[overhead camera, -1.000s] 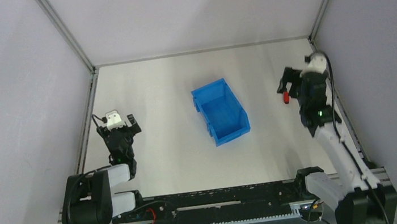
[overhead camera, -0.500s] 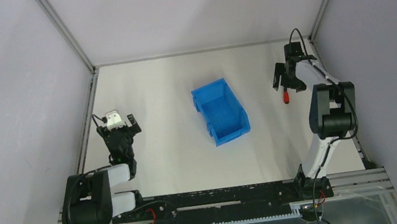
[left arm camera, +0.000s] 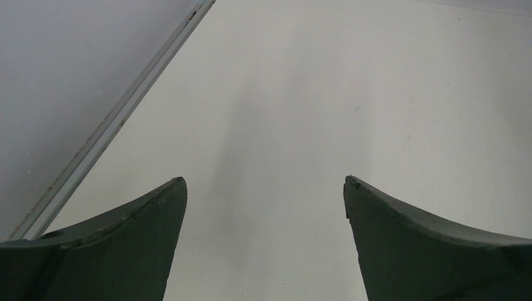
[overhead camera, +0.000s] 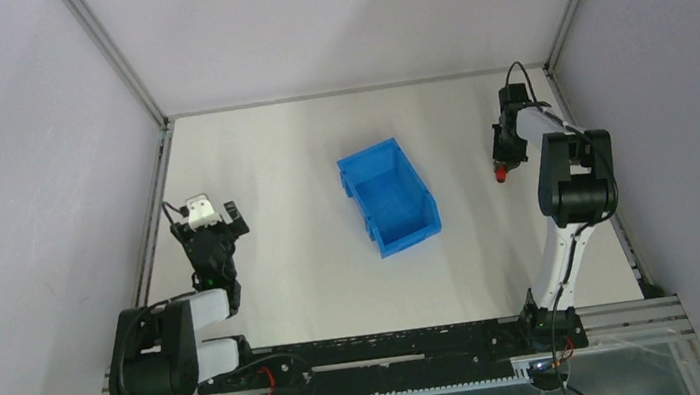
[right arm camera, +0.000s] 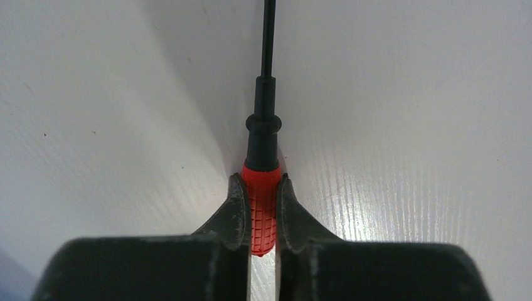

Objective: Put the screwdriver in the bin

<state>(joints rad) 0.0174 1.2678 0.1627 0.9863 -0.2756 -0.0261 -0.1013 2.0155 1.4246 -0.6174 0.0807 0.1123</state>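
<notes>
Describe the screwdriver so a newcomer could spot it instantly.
On the white table, look to the right of the blue bin, toward the far right corner. The screwdriver is there, pinched by its handle in the right gripper. It is the largest red thing in the scene, with a short ribbed red handle and a thin black shaft pointing away from the gripper.

All I see around me is a pale counter (overhead camera: 272, 167), plain grey panels (overhead camera: 18, 148) walling it, and what look like metal rails (overhead camera: 154, 211).
</notes>
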